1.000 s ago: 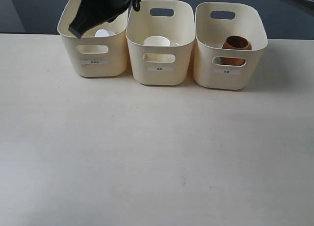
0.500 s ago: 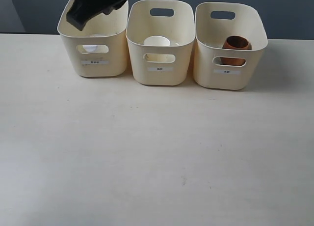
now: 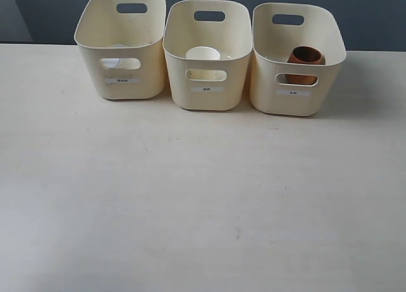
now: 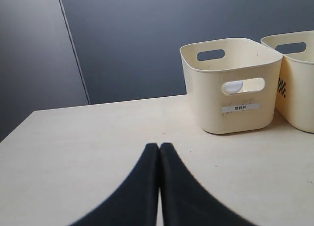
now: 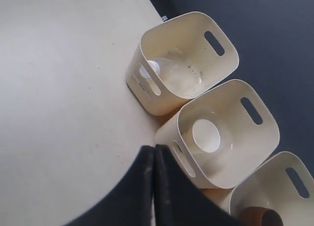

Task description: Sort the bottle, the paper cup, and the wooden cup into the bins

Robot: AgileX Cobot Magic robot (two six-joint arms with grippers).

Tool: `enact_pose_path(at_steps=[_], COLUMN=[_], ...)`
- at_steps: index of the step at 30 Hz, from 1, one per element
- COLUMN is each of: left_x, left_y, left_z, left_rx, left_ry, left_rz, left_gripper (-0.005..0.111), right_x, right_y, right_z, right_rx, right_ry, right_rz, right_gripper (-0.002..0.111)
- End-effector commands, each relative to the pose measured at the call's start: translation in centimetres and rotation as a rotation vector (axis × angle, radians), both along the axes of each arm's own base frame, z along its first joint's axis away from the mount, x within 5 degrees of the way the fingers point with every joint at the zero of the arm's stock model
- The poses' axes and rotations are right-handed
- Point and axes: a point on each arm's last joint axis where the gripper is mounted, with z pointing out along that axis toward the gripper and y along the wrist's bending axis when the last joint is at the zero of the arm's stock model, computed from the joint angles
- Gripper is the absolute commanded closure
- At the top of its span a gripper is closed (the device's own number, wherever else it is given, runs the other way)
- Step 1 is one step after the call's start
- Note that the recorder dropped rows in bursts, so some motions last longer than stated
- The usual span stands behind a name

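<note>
Three cream bins stand in a row at the table's back. The bottle (image 5: 169,71) lies inside the left bin (image 3: 120,82); its white cap (image 3: 112,63) shows through the handle slot. In the middle bin (image 3: 207,92) stands the paper cup (image 3: 202,53). The wooden cup (image 3: 306,56) rests in the right bin (image 3: 295,98). Neither arm appears in the exterior view. My left gripper (image 4: 159,146) is shut and empty over the table, short of the left bin (image 4: 230,83). My right gripper (image 5: 154,149) is shut and empty, high above the table beside the middle bin (image 5: 228,132).
A dark wall runs behind the bins. The pale table (image 3: 203,197) stretches in front of them with only small specks on it. Each bin carries a small white label (image 3: 123,80) under its front slot.
The right arm, which hung over the left bin, has drawn back up and out of the exterior view. The bottle's cap dropped lower and now shows behind the slot.
</note>
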Motion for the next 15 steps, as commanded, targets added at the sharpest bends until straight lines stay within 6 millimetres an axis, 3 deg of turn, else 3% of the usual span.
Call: enact_pose_path(at_steps=[1, 8, 15], left_x=[0.0, 0.0, 0.0], left_y=[0.0, 0.0, 0.0], left_z=[0.0, 0.0, 0.0], left_rx=[0.003, 0.003, 0.003], left_ry=[-0.012, -0.012, -0.012], left_rz=[0.001, 0.001, 0.001], left_gripper=[0.107, 0.107, 0.107], right_x=[-1.6, -3.7, -5.3], right_y=[-2.5, -7.4, -10.8], right_z=[0.2, -2.6, -8.0], right_rx=[-0.013, -0.041, -0.013], right_ry=[-0.018, -0.019, -0.071], right_rz=[-0.048, -0.168, -0.193], right_gripper=[0.109, 0.109, 0.109])
